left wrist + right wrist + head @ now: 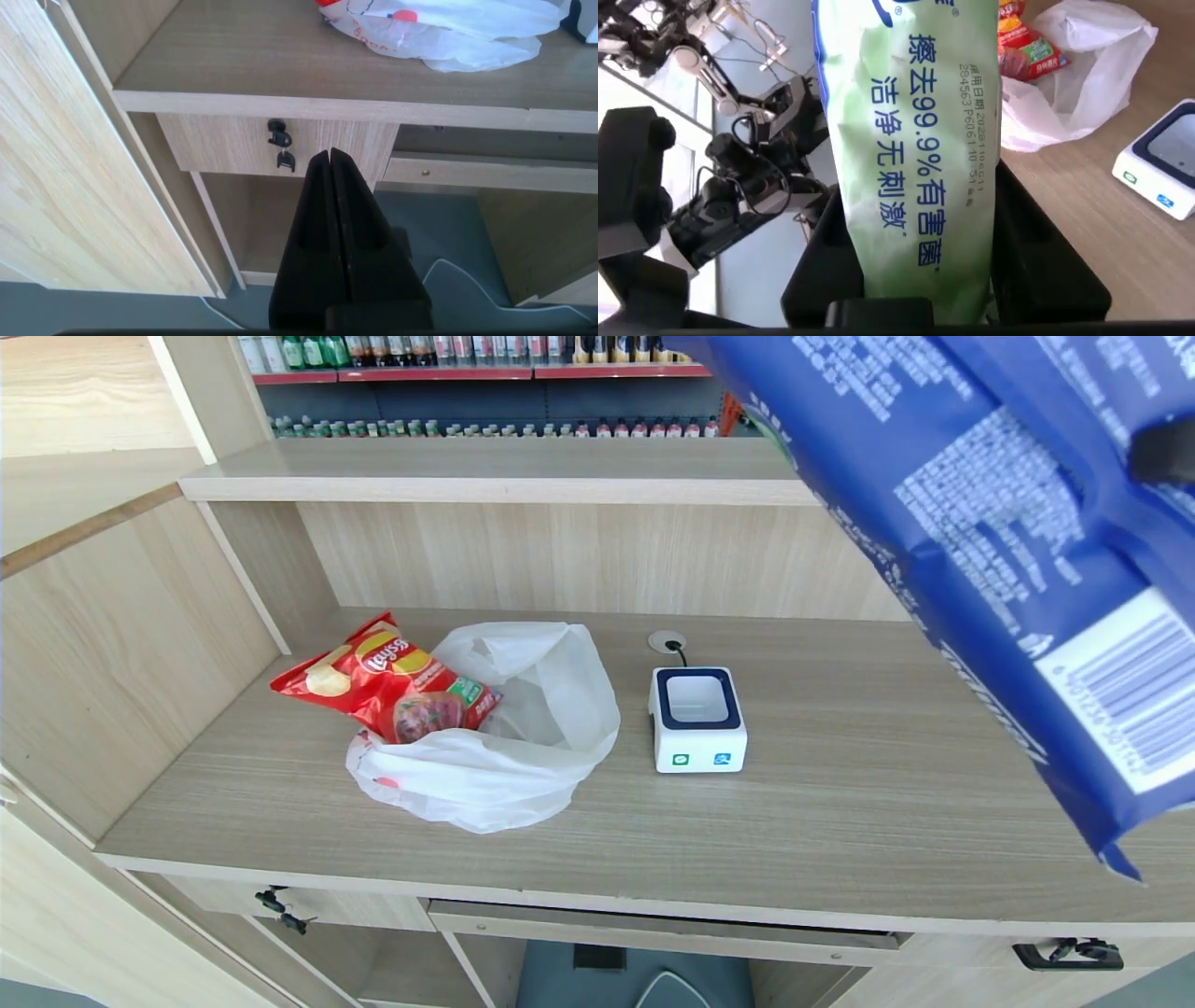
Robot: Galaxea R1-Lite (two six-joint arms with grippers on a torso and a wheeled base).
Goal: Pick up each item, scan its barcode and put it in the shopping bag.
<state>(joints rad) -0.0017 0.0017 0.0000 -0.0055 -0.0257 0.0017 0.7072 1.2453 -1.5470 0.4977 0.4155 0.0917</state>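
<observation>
**Packet held high, barcode not yet at the scanner**

Right gripper [920, 261] is clamped on a tall packet [980, 551], one finger on each side of its lower body. The packet hangs up at the robot's right, well above the counter [840, 803]. It is tilted, and its white barcode [1130, 691] faces up toward the head camera.

The scanner [698, 719] sits mid-counter, well apart from the packet, with its window facing up. Just to its left is the white shopping bag [504, 756], with a red crisp packet [387, 681] lying across its open mouth.

To scan well, the arm would likely need to lower the packet and roll the wrist so the barcode turns down over the window. The packet should be held flat and steady there, with the fingers clear of the stripes.

Left gripper [329, 187] has its fingers pressed together on nothing. It sits above and in front of the counter's edge, near a drawer [234, 145] with a key in its lock.
</observation>
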